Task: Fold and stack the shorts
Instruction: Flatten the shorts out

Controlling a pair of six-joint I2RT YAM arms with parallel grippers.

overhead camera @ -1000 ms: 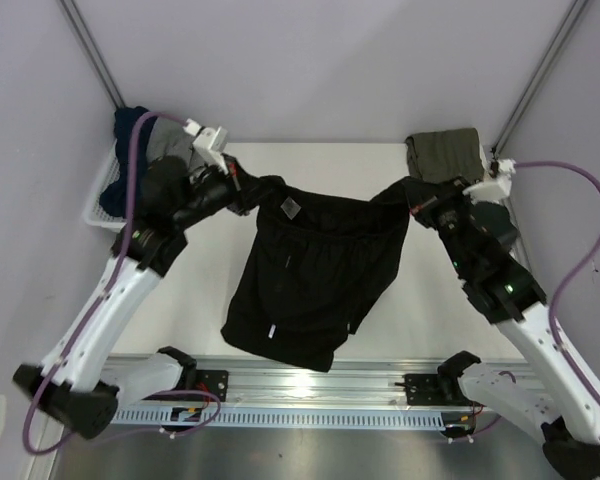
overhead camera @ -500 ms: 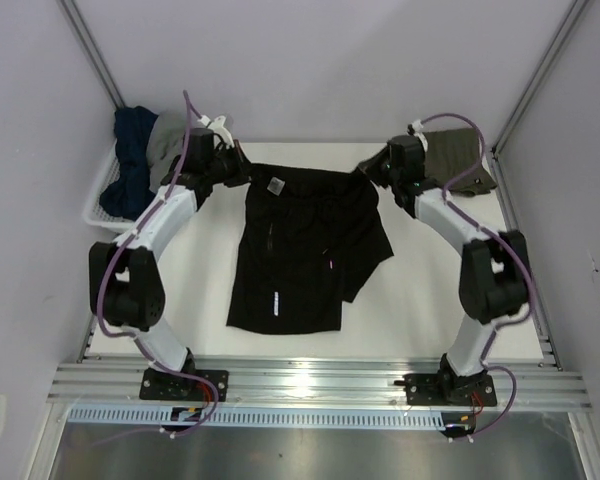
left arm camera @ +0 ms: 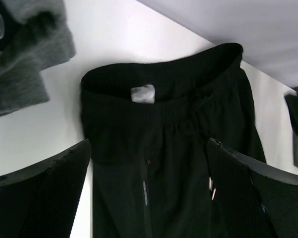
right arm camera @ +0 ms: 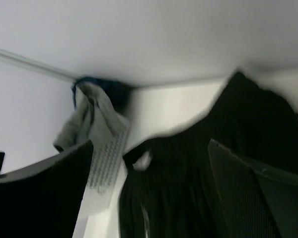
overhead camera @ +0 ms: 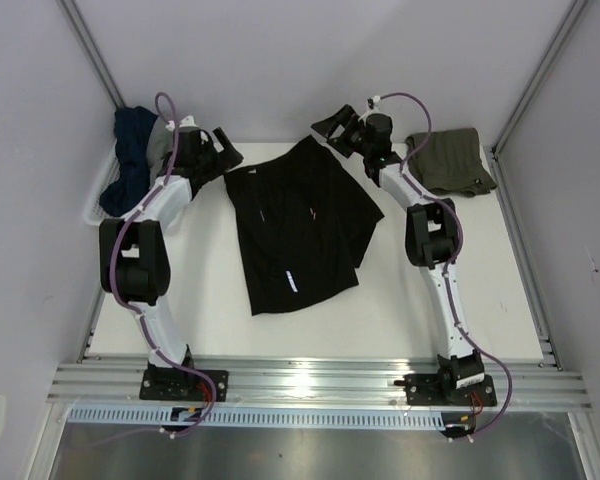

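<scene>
- Jaws on both arms are standing wide apart, with nothing gripped between them.
- White basket (overhead camera: 95, 205) is sitting at the far left edge of the table (overhead camera: 480, 290), holding a navy cloth (overhead camera: 132, 135) and a grey cloth (overhead camera: 160, 145).
- Left gripper (overhead camera: 224, 153) is reaching to the far side of the table, just beside the basket and near the left waistband corner of the black shorts (overhead camera: 300, 225). In the wrist view its fingers (left arm camera: 39, 198) are framing the waistband.
- Black shorts are lying spread out on the middle of the table, waistband toward the far edge and legs pointing toward the near edge. A white label (left arm camera: 142, 94) is showing inside the waistband.
- Right gripper (overhead camera: 332, 132) is hovering at the far edge, near the far right corner of the black shorts, between that pair and the olive-green shorts (overhead camera: 448, 160).
- Olive-green shorts are lying folded in the far right corner of the table, apart from the black pair.
</scene>
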